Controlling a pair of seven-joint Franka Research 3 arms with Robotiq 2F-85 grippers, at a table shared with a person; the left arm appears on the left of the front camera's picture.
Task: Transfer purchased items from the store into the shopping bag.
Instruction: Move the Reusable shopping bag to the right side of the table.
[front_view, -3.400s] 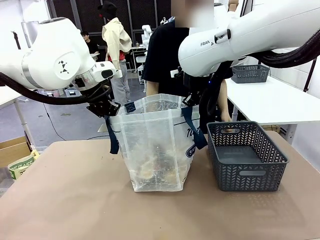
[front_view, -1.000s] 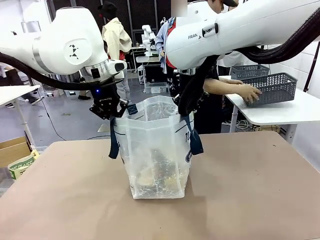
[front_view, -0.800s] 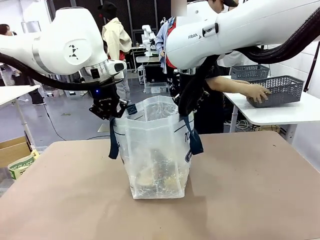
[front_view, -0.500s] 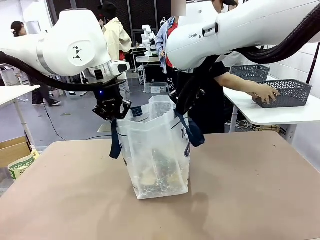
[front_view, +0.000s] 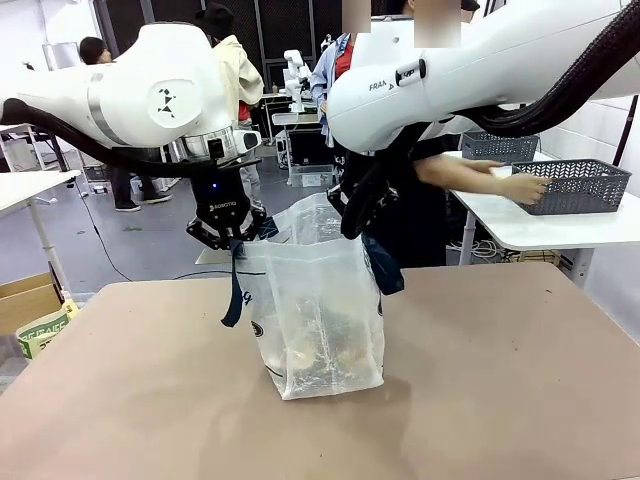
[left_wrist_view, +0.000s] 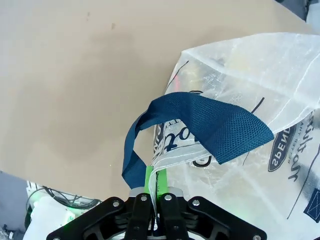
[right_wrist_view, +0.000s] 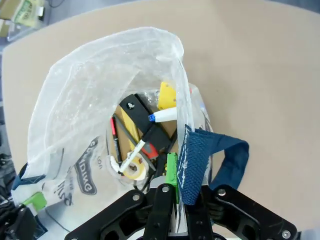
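1. Plainly, both claws are clenched on the bag (front_view: 320, 310). The left gripper (front_view: 228, 232) pinches the thin film of the rim just beside a navy strap (left_wrist_view: 200, 117). The right gripper (front_view: 355, 215) pinches the opposite rim, where film and strap meet.
2. The bag stands on the table (front_view: 500, 400) between the two arms, leaning a little, its mouth held apart. Whether its base bears fully on the table I cannot tell.
3. The items (right_wrist_view: 142, 137) lie heaped at the bottom: a yellow piece, a black-and-yellow thing, a white tube with a blue cap and a pale round roll.
4. The basket (front_view: 580, 185) sits on a side table well apart, with a person's hand (front_view: 522, 187) at its rim.
5. The bag looks soft and crinkly, with no stiffness of its own — let go, the walls would likely sag inward. The load seems light but loose, so it may slide if the bag tips.
6. The best hold is probably the woven strap or its stitched root, which is rougher and stronger than bare film — film alone could slip or stretch. Both sides should be kept level.
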